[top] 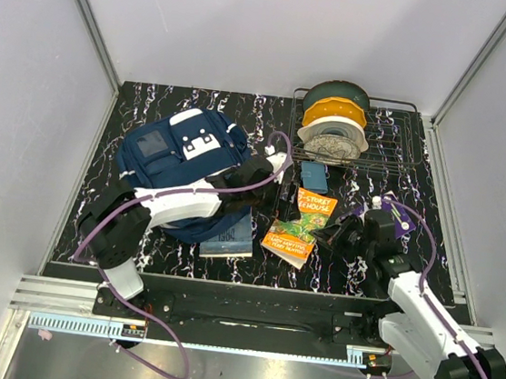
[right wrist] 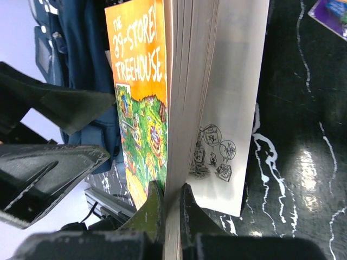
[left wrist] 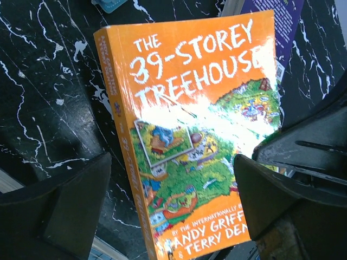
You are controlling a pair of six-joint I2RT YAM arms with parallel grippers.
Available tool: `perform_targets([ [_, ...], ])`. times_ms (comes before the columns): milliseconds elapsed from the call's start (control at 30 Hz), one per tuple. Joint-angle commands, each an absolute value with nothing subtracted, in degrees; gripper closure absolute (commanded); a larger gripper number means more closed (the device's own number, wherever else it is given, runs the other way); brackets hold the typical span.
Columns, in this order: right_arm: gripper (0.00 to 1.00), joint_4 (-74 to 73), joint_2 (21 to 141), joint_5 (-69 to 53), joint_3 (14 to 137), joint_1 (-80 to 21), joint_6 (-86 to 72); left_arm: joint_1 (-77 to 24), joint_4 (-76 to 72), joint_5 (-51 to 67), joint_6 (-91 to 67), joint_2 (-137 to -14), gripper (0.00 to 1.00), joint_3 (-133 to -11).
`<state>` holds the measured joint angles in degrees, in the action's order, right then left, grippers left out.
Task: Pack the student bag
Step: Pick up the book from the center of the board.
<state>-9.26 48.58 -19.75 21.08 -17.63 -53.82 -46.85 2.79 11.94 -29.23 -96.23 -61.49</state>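
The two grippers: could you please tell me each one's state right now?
Left gripper: open, holding nothing.
Right gripper: closed on the orange book, at its pages.

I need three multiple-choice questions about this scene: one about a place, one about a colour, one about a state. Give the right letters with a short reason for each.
1. Where does the student bag lie?
A) left of the Treehouse book
B) right of it
C) on top of it

2. What is the main colour of the Treehouse book's cover?
A) pink
B) orange
C) grey

3. How is the right gripper?
A) open above the book
B) shut on the book's pages
C) shut on the bag

Answers:
1 A: in the top view the bag is to the left of the book.
2 B: orange surrounds the white title.
3 B: the right wrist view shows its fingers pinching the page edges.
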Motion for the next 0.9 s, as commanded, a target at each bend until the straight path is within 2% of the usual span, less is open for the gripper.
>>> perform_targets([
  [0,1.0,-1.8,44.0,-25.0,21.5,-17.9,-54.5,-45.9,-3.2,15.6,-29.3,-95.4,0.01,-61.3],
  [267,1.0,3.4,38.3,-29.3,17.5,-17.9,-57.7,-42.7,-9.7,21.9,-31.1,-95.0,0.01,-59.0],
  [667,1.0,11.6,42.3,-36.9,17.1,-17.9,-55.4,-41.7,-16.3,31.5,-31.1,-94.4,0.02,-59.5],
  [800,1.0,12.0,42.7,-36.8,17.0,-18.0,-54.2,-41.6,-16.4,33.2,-30.8,-93.8,0.18,-59.6],
  [833,1.0,12.0,43.1,-37.5,17.2,-17.9,-54.0,-41.5,-16.7,33.3,-30.8,-93.6,0.33,-59.5],
  [867,1.0,11.8,43.7,-37.6,17.5,-17.9,-53.4,-41.5,-16.8,33.3,-30.8,-93.4,0.41,-59.3],
])
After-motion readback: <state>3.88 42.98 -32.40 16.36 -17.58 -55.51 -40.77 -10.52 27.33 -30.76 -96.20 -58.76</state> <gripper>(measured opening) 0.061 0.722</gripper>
